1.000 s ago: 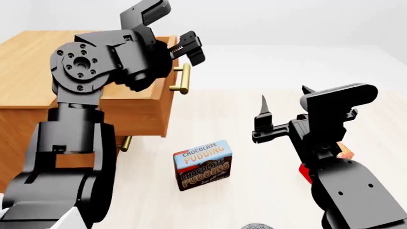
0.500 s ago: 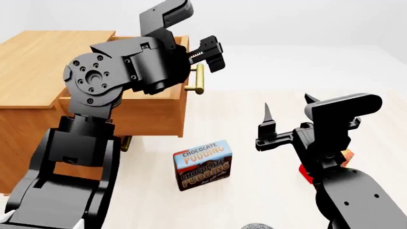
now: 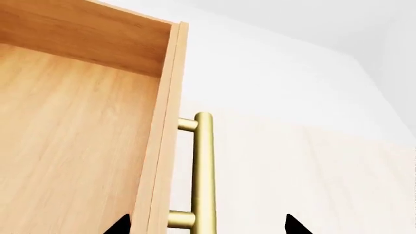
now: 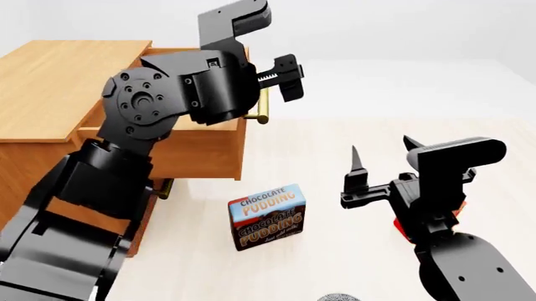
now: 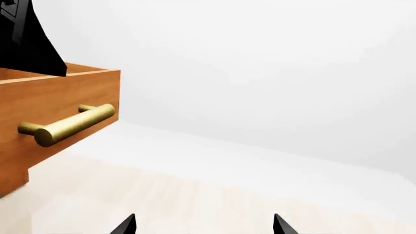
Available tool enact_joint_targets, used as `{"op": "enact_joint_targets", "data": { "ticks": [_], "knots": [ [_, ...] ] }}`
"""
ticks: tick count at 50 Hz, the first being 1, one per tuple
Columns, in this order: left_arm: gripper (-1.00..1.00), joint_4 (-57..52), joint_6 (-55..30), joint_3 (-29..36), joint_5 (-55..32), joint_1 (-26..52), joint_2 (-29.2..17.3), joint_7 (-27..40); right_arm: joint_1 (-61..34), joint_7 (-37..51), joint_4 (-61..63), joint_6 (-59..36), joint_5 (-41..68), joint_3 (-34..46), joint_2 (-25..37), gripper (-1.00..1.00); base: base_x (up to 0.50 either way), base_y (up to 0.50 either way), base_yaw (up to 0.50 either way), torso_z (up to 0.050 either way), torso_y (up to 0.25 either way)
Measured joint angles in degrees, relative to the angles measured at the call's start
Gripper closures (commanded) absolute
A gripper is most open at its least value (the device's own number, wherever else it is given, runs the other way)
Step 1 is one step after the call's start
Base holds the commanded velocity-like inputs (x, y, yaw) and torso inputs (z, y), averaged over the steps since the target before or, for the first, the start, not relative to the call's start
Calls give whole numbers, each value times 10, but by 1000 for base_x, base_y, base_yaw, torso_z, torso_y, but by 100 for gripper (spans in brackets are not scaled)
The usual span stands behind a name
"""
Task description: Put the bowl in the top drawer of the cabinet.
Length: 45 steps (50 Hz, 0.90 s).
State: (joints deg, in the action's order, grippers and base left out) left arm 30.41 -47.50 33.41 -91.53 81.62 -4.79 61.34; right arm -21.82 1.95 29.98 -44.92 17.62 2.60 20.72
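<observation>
— What lay nearest the robot?

— At the very lower edge of the head view a small grey speckled curve (image 4: 338, 296) showed — too little of it to say whether it was the bowl. Just beyond stood a chocolate pudding box (image 4: 267, 216) upright on the pale floor (image 4: 335, 157), with a red item (image 4: 401, 227) mostly hidden behind the right arm.

— And the right gripper?

— The right gripper (image 4: 383, 150) hung above the floor right of the box, its fingers spread wide with nothing between them. From its wrist camera the two fingertips (image 5: 125, 225) stood well apart, facing the drawer's front from a distance.

— Where was the drawer?

— The top drawer (image 4: 205, 147) stood pulled out from the cabinet (image 4: 59, 81), its wooden interior bare in the left wrist view. The brass handle (image 3: 203, 170) ran along its front panel.

— And the left gripper?

— The left gripper (image 4: 280, 76) was raised over the drawer's front, near the handle (image 4: 263, 106) — open, its fingertips on either side of the handle in the wrist view but not closed on it. A lower brass handle (image 4: 165, 188) peeked out beneath, beside the left arm.
</observation>
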Motion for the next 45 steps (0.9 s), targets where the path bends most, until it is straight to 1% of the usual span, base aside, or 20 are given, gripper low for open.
{"op": "enact_joint_targets", "data": {
  "ticks": [6,10,16,25,35,45],
  "knots": [
    [-100,2,8,14,-41,18,-9,7,4,-1,-1,5,4,-4,-1,-100,0,0,-3,0,4],
    [-100,-19,26,7,-77,44,-7,-12,4,-1,-2,7,5,-4,-1,-100,0,0,0,0,0],
    [-100,-51,43,-3,-105,76,-14,-38,4,-2,-5,9,7,-2,-2,-100,0,0,0,0,0],
    [-100,-110,47,-18,-135,99,-43,-44,0,2,-7,7,2,7,1,-100,0,0,0,0,0],
    [-100,-247,35,-37,-182,56,-98,-24,-15,16,-2,-11,-3,-3,9,-100,0,0,0,0,0],
    [-100,-401,32,-55,-231,-41,-152,-5,-33,41,12,-39,-11,-25,21,-100,0,0,0,0,0]
  ]
}}
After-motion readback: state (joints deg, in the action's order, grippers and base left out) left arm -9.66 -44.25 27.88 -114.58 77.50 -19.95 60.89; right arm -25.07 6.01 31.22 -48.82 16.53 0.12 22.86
